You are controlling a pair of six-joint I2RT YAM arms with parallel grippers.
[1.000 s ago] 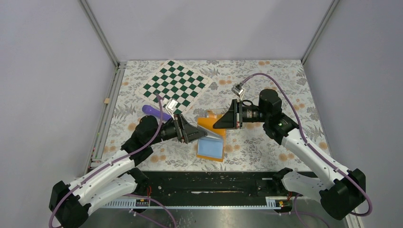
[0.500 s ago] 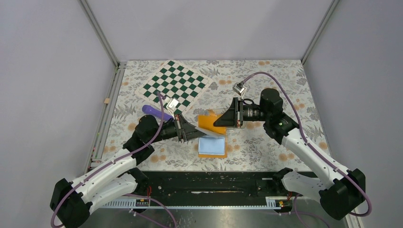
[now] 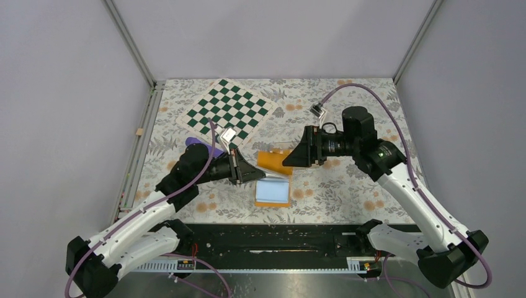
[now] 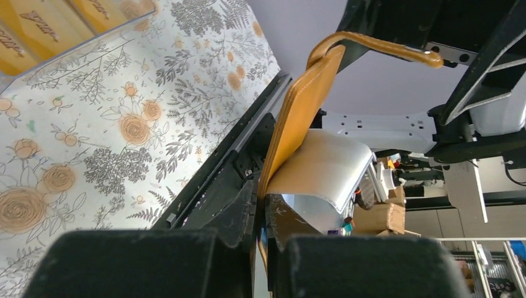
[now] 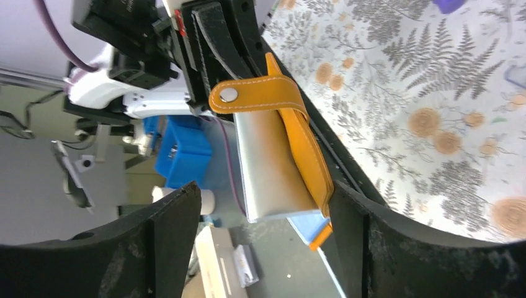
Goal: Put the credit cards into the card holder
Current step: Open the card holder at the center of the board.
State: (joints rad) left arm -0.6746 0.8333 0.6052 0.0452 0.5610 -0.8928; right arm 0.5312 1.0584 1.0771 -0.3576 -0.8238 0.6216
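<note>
arms 2: left arm [image 3: 136, 220], right arm [image 3: 409, 192] | grippers 2: left gripper [image 3: 263, 176], right gripper [image 3: 286, 161] | holder [image 3: 273, 191] 1, centre | snap [image 5: 228, 94] 1, on the holder's strap | chessboard [image 3: 228, 112] 1, upper centre | purple object [image 3: 195, 141] 1, partly hidden | cards [image 4: 37, 31] at least 2, orange, upper left of left wrist view, full count unclear

The card holder [image 3: 273, 192] has straightened, and the right gripper [image 3: 287, 160] seems drawn back slightly.
</note>
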